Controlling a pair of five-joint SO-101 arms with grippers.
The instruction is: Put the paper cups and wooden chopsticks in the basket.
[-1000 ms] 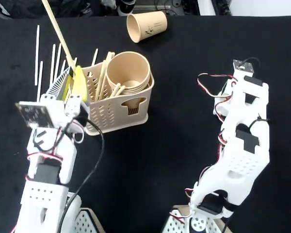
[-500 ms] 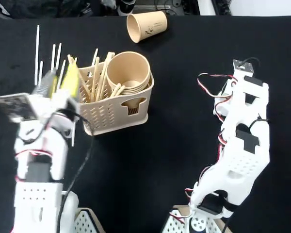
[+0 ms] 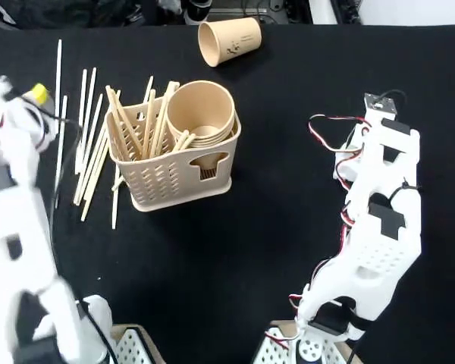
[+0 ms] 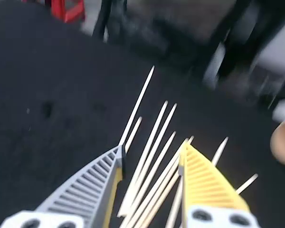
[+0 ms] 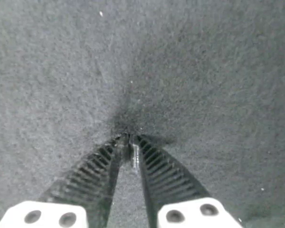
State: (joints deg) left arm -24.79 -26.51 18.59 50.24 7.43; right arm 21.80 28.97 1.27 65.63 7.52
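The basket [image 3: 183,176] stands on the black worktop [image 3: 273,152], nearer the left arm [image 3: 15,227] than the right arm [image 3: 379,227]. Its compartment on the right arm's side holds a nested stack of paper cups [image 3: 201,114], upright with the mouth open to the top. The other compartment holds a bundle of wooden chopsticks [image 3: 136,121] that lean against one another, their ends above the rim. A few more sticks are wedged beside the cups.

Loose chopsticks [image 3: 87,155] lie flat on the worktop just beside the basket on the left arm's side, roughly parallel, with a few paler ones a little farther out. One more paper cup, the lone cup [image 3: 229,40], lies on its side at the far edge of the worktop, well apart from the basket.

The left fingers [image 4: 206,183] — one grey, one yellow — are part open and hold nothing; in the left wrist view the loose chopsticks [image 4: 149,171] show in the gap between them. The right fingers [image 5: 156,166] are pressed together with nothing between them — tips just over bare worktop, that arm folded at its own side.
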